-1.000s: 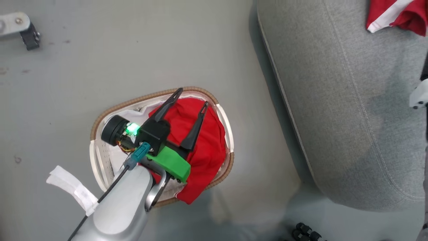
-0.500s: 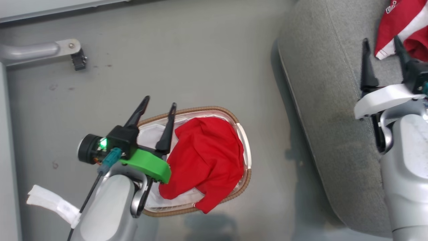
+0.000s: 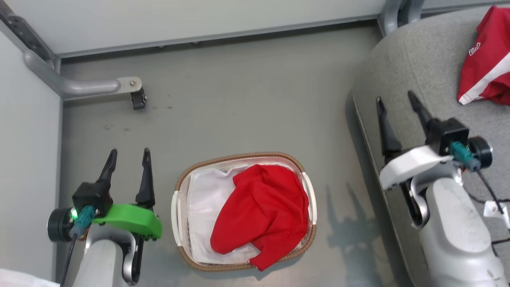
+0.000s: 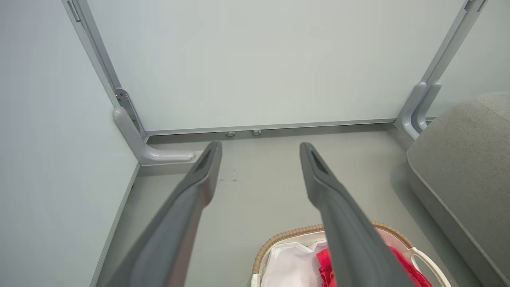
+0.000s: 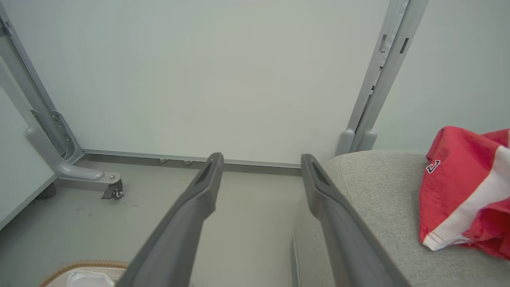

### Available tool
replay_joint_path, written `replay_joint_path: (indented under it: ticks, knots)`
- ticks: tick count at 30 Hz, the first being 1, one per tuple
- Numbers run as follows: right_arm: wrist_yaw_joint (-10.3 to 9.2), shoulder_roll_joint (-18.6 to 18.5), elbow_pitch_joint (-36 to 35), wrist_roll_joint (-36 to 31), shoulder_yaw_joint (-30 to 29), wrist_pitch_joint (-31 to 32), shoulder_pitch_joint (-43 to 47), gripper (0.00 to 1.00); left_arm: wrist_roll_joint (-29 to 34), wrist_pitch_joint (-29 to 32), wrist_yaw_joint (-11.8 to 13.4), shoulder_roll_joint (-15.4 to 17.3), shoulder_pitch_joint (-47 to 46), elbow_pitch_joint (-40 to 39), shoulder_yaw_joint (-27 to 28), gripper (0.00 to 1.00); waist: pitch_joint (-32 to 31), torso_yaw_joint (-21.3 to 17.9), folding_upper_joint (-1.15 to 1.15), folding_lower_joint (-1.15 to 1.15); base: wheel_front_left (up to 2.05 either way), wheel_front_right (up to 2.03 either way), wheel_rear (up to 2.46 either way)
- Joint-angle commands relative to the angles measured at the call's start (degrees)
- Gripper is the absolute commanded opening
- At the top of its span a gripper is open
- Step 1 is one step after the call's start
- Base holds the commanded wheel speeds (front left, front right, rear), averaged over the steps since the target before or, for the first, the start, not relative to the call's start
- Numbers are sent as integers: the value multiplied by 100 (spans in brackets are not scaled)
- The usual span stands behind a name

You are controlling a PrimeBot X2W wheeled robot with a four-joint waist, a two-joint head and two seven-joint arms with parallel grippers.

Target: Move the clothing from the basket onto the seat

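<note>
- You are risking pulling the white lining point(image 3: 205, 199) out with the red clothing point(image 3: 263, 207) lying in the basket point(image 3: 239, 156), since they are touching; a shallow pinch could let fabric slip.
- Your left claw point(image 3: 130, 151) is hovering over the floor beside the basket, wide open, holding nothing.
- Your right claw point(image 3: 394, 97) is hanging over the seat point(image 3: 418, 79) edge, equally open and empty, near a red garment point(image 3: 484, 75) lying there.

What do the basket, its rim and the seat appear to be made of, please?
The basket looks like white moulded plastic, given its glossy sheen. Its rim seems brown wicker or a woven-look imitation; the braided texture leaves that open. The seat appears matte grey upholstery fabric with stitched seams.
</note>
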Motion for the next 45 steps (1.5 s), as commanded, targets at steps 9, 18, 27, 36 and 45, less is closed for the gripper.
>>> replay_joint_path:
  ticks: [9, 18, 27, 36, 45]
  knots:
    - [-8, 56, -132, 144, 214, -28, 880, 100, 241, 4, -53, -146, 748, -62, 504, 100, -669, 78, 0, 1, 0, 0, 0]
    - [-8, 63, -186, 336, 453, -28, 1355, 100, 250, 4, -83, -242, 1249, -291, 935, 100, -930, -18, 0, 1, 0, 0, 0]
    - [-8, 63, -162, 385, 521, -28, 1702, 100, 342, 4, -72, -273, 1680, -464, 934, 100, -1143, -36, 0, 1, 0, 0, 0]
    - [-8, 63, -240, 387, 502, -29, 1709, 100, 207, 4, 16, -276, 1709, -521, 800, 100, -1048, -28, 0, 1, 0, 0, 0]
    - [-8, 63, -524, 517, 529, -29, 1253, 100, 282, 4, -107, -273, 1045, -314, 452, 100, -262, -153, 0, 1, 0, 0, 0]
